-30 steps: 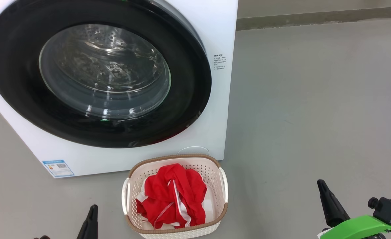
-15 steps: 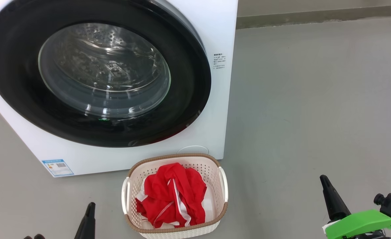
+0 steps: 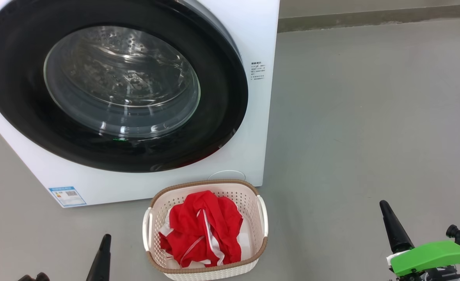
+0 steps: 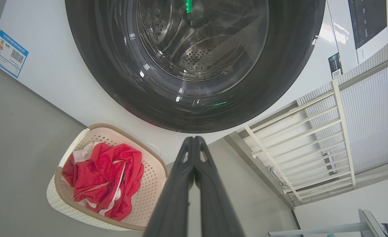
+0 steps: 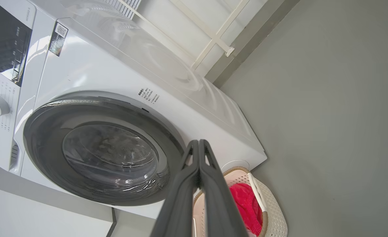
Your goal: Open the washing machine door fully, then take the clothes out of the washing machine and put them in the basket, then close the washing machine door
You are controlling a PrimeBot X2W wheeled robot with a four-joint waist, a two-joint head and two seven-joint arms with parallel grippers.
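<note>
Filling basket (image 3: 210, 274): crumpled red clothes (image 3: 202, 230) | left claw (image 3: 105, 242), right claw (image 3: 385, 210) pinched empty

You're looking at a washing machine (image 3: 258, 128) with a smooth, glossy white shell. Its door (image 3: 222, 117) has a shiny black rim around clear, reflective glass, and behind it your view catches a perforated steel drum (image 4: 197, 59). The basket (image 3: 214, 273) is matt cream plastic with a brown woven-look rim. The clothes (image 3: 198, 230) are soft red cloth. The floor (image 3: 370, 117) is smooth, matt grey.

Bright, even light; sharp focus.
</note>
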